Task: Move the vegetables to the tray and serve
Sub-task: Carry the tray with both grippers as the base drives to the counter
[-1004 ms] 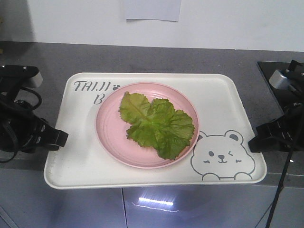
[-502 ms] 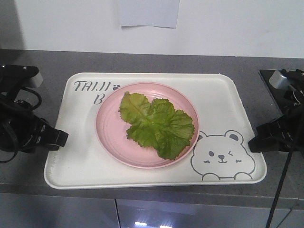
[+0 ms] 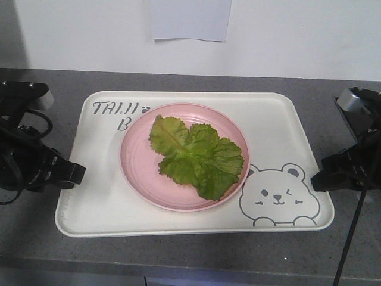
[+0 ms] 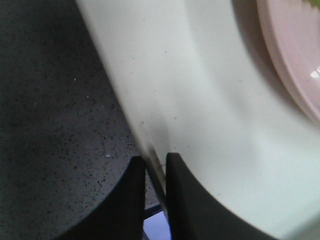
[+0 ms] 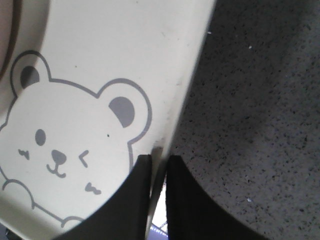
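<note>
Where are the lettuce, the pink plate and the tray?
lettuce (image 3: pixel 196 156), front view, centre of the leaves.
pink plate (image 3: pixel 138 161), front view, bare inner surface left of the leaves.
tray (image 3: pixel 280 131), front view, bare floor right of the plate.

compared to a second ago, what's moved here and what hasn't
The grey counter and the wall paper slid down the front view, and the cabinet front below is nearly out of frame. So the robot seems to have carried the tray forward. Nothing was taken or let go: the left gripper and right gripper stay clamped on its rims, with the lettuce unmoved on the pink plate.
</note>
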Controlling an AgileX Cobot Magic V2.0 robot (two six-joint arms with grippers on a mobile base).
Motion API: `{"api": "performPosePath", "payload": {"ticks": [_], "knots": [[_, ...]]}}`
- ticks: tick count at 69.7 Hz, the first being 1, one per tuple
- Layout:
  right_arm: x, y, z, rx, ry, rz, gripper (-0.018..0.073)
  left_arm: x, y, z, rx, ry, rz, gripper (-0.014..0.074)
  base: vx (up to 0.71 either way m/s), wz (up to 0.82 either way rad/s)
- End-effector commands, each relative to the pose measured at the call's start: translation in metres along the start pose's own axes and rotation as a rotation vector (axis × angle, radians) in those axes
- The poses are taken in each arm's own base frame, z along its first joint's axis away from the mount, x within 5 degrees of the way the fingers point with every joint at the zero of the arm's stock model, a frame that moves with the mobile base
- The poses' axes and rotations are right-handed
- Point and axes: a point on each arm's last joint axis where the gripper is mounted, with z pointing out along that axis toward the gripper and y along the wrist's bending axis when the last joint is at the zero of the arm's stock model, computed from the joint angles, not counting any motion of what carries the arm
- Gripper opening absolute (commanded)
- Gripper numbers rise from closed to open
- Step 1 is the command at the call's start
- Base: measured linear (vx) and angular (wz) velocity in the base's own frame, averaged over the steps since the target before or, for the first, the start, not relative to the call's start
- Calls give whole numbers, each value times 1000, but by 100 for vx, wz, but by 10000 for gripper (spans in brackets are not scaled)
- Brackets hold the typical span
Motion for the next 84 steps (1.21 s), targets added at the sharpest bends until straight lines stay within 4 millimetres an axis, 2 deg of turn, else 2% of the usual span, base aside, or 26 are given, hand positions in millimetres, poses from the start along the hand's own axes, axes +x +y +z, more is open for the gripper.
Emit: {"api": "performPosePath", "payload": {"ticks": [1, 84], "knots": [[-5, 21, -12, -107, -60, -52, -3, -8, -12, -15, 68, -112, 26, -6, 9, 1], [-5, 21, -12, -107, -60, -52, -3, -8, -12, -15, 68, -112, 26, -6, 6, 1]]}}
